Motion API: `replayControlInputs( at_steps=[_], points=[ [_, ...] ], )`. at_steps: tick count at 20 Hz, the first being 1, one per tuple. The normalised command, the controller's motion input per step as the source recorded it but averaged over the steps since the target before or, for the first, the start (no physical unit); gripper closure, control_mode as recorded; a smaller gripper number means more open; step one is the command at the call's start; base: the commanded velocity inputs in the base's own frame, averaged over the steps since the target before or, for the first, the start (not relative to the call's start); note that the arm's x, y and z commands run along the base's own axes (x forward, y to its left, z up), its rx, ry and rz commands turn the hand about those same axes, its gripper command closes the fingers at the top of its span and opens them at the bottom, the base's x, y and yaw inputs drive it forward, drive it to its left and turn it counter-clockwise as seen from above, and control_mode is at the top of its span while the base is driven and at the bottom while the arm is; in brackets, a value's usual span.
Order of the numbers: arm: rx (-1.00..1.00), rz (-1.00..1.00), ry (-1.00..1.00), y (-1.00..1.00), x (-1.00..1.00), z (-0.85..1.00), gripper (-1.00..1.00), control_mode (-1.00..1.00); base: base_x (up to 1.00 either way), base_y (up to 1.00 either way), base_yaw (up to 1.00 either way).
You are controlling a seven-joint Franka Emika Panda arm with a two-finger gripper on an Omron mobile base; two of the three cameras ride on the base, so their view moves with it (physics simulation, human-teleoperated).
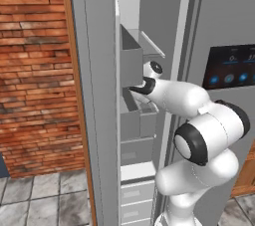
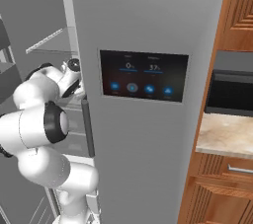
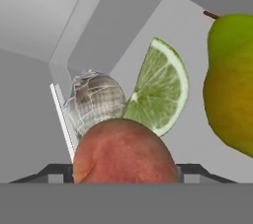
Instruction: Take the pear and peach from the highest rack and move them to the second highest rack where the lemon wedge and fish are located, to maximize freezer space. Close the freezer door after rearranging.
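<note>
While the white arm [image 1: 199, 120] reaches into the open grey freezer [image 1: 130, 65] at centre in the left base view, its gripper is hidden. In the right base view, the arm [image 2: 39, 119] is seen at left. In the hand view, a round red peach [image 3: 123, 151] is seen at bottom centre before a silvery fish [image 3: 94, 97], a green lemon wedge [image 3: 160, 90] and, at right, a yellow-green pear [image 3: 230, 85]; whether the fingers are spread cannot be told.

This is a home kitchen. A tall grey freezer [image 1: 224, 16] with a dark touch panel [image 2: 143, 76] on its front stands open, its grey open door [image 1: 97, 95] swung out beside a red brick wall [image 1: 32, 70], above a floor of grey stone tiles [image 1: 45, 195]. To the other side stand brown wooden cabinets [image 2: 217, 188], a speckled beige stone counter [image 2: 225, 136] and a black built-in oven [image 2: 232, 90]. Inside the freezer lie food items: a red-orange peach [image 3: 123, 151], a green lemon wedge [image 3: 160, 90], a yellow-green pear [image 3: 230, 80] and a silvery fish [image 3: 94, 99].
</note>
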Motion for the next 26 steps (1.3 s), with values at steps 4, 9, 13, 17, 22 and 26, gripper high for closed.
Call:
replayControlInputs(
  at_steps=[4, 9, 13, 17, 22, 26],
  points=[
    [0.00, -0.02, 0.00, -0.29, -0.52, 0.00, -1.00, -1.00, 0.00, 0.00, 0.00],
    [0.00, -0.01, -0.03, -0.29, -0.61, 0.04, -1.00, -1.00, 0.00, 0.00, 0.00],
    [0.00, 0.00, -0.04, -0.17, -0.83, 0.33, -1.00, -1.00, 0.00, 0.00, 0.00],
    [0.00, 0.00, -0.01, -0.39, -0.92, 0.60, -1.00, -1.00, 0.00, 0.00, 0.00],
    [0.00, 0.00, 0.00, -0.33, -0.83, 0.70, -1.00, -1.00, 0.00, 0.00, 0.00],
    [-0.11, 0.00, 0.02, -0.09, -0.61, 0.87, -1.00, -1.00, 0.00, 0.00, 0.00]
  ],
)
